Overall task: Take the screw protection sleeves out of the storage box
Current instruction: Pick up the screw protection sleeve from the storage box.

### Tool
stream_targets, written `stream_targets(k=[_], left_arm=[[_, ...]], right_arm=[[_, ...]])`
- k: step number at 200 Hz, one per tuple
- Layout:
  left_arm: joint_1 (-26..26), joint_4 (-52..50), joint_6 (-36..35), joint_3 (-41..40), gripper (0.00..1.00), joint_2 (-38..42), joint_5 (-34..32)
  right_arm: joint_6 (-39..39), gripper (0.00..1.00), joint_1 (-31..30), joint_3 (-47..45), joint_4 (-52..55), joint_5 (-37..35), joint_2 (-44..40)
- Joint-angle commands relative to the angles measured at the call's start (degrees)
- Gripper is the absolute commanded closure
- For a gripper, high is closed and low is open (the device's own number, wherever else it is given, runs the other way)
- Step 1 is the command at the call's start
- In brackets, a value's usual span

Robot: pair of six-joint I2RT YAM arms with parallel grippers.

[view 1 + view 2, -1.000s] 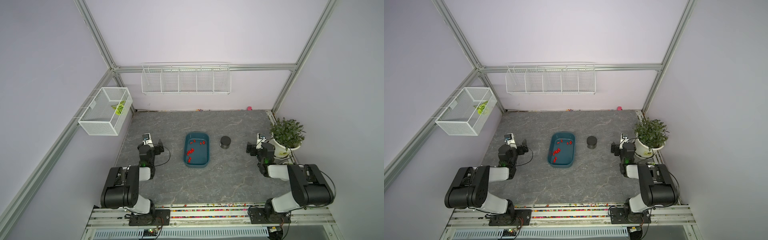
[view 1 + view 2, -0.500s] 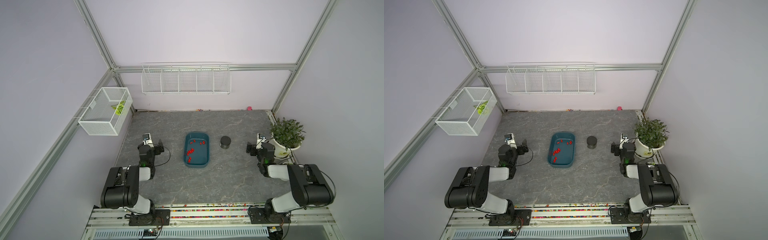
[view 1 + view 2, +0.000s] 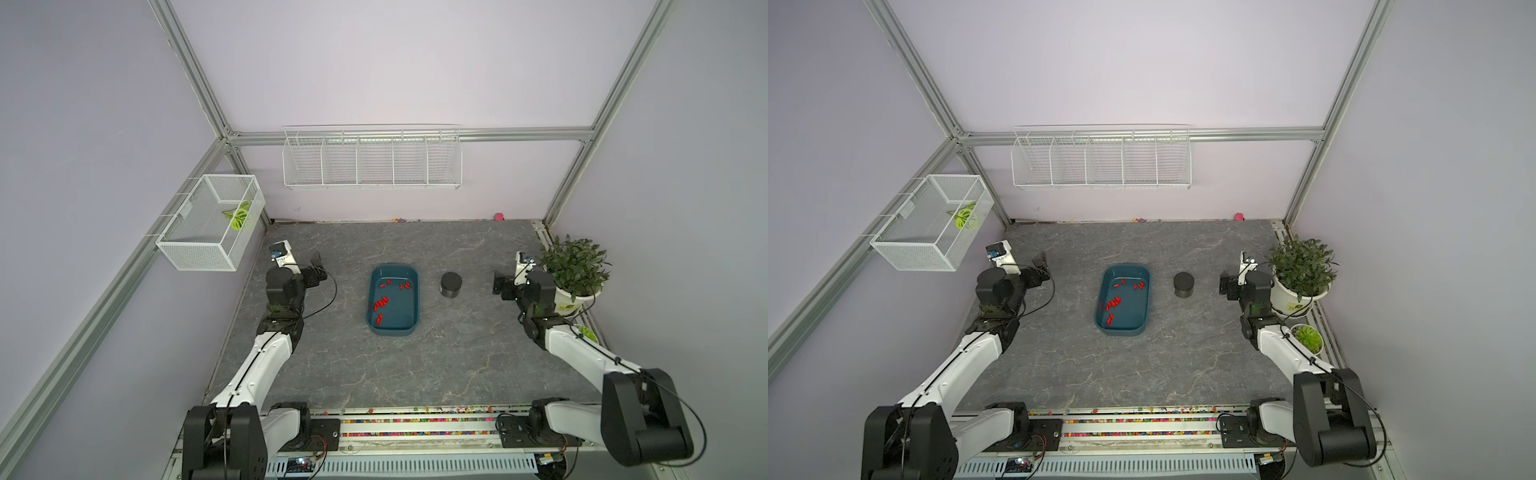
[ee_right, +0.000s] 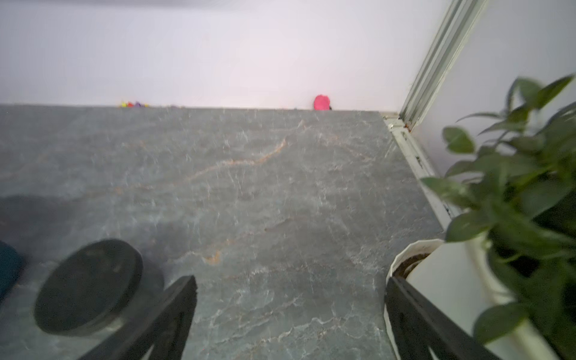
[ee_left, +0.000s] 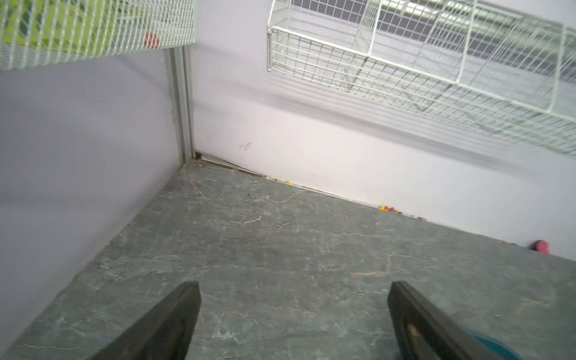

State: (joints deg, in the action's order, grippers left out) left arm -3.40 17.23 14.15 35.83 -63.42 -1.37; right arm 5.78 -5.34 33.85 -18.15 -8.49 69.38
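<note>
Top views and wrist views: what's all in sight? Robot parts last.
sleeves: about a dozen, red, in the box
box: one, teal, mid-table
canister: one, black, right of box
plant: one, green, white pot, right edge
succulent: one, green, beside the plant
rack: one, white, back wall
basket: one, white, left wall
leaf: one, green, in basket
blob: one, pink, foot of back wall
beads: many, multicoloured, front rail
table: one, grey
left gripper: black, open, empty, left of box
right gripper: black, open, empty, between canister and plant
</note>
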Motion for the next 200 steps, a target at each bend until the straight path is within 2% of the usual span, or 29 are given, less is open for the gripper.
stream_targets(k=[1, 7, 31, 45, 67, 82, 117, 149, 176, 200], left_arm=[[-0.2, -12.0, 8.9, 1.7, 0.0, 1.3, 8.0], [-0.2, -12.4, 9.9, 2.0, 0.0, 1.3, 9.1], [-0.4, -14.0, 14.9, 3.4, 0.0, 0.2, 14.0], [-1.5, -13.7, 17.0, 3.4, 0.0, -0.4, 15.4], [-5.5, -13.0, 18.9, 2.9, 0.09, -1.7, 12.0], [-9.3, -11.8, 19.2, 3.3, 0.15, -3.9, 8.6], [-13.6, -9.7, 22.5, 6.0, 0.17, -11.3, 6.0], [-17.3, -5.5, 22.5, 5.4, 0.26, -16.1, 4.9], [-17.5, -2.4, 22.0, 3.4, 0.35, -17.7, 3.9], [-17.4, -3.1, 21.5, 4.1, 0.39, -18.4, 3.6]], right_arm=[[12.1, 0.02, -0.1, 4.7, 19.2, -3.4, -4.3], [13.3, 0.03, 0.4, 5.2, 20.6, -2.5, -4.9], [13.0, 0.04, 2.4, 6.8, 21.6, 9.0, -5.5], [11.9, 0.14, 2.4, 8.5, 21.9, 16.3, -4.3], [10.7, 0.27, 2.0, 13.2, 25.5, 26.2, -0.9], [9.3, 0.34, 0.0, 17.8, 30.0, 29.7, 2.2], [4.2, 0.41, -12.3, 29.0, 41.2, 21.9, 8.7], [5.1, 0.45, -21.3, 35.2, 42.9, 17.8, 15.3], [5.5, 0.54, -28.1, 40.6, 44.5, 14.8, 22.0], [4.6, 0.59, -33.4, 47.0, 47.8, 12.3, 29.6]])
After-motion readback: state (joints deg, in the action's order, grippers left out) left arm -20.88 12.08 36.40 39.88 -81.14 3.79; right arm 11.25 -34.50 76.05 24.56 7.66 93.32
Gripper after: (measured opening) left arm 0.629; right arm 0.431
